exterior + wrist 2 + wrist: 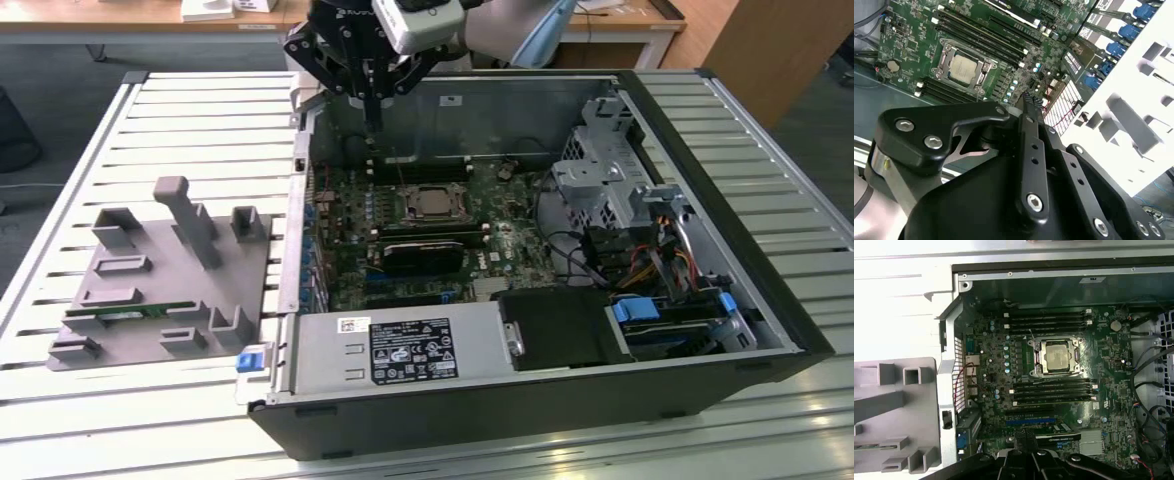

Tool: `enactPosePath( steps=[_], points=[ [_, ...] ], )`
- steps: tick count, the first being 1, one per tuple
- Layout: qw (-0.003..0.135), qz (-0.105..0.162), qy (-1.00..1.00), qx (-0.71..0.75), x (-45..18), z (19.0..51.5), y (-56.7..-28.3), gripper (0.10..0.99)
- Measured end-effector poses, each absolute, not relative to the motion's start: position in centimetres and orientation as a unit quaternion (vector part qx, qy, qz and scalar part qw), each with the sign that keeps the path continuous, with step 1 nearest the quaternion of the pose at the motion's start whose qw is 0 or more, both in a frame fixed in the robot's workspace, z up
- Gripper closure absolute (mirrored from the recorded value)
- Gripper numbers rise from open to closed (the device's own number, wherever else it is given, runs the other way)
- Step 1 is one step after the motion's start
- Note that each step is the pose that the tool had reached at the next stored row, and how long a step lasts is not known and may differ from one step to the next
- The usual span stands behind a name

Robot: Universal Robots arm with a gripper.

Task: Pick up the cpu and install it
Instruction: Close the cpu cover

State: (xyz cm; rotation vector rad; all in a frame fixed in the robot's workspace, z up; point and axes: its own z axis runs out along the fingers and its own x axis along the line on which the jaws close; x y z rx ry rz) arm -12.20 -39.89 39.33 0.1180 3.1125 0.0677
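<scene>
The cpu (1058,356) sits in the motherboard (1114,370) socket between memory slots (1051,390). The claw (372,126), pinched narrow and empty, hangs above, near the computer case (534,400) wall.

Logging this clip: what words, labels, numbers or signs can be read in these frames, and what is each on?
No text is legible enough to quote.
Large white sticker on the grey metal box: print too small.
Small white label beside it on the same box: too small.
Square white sticker on the grey inner case wall: blurred.
Dull silver square cpu: top markings too faint.
Green motherboard: white lettering too small.
</scene>
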Motion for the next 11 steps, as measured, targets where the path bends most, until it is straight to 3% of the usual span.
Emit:
enactPosePath(
  steps=[11],
  points=[
    [0.013,0.022,0.999,0.038,-12.2,39.33,-39.89,0.98]
  ],
)
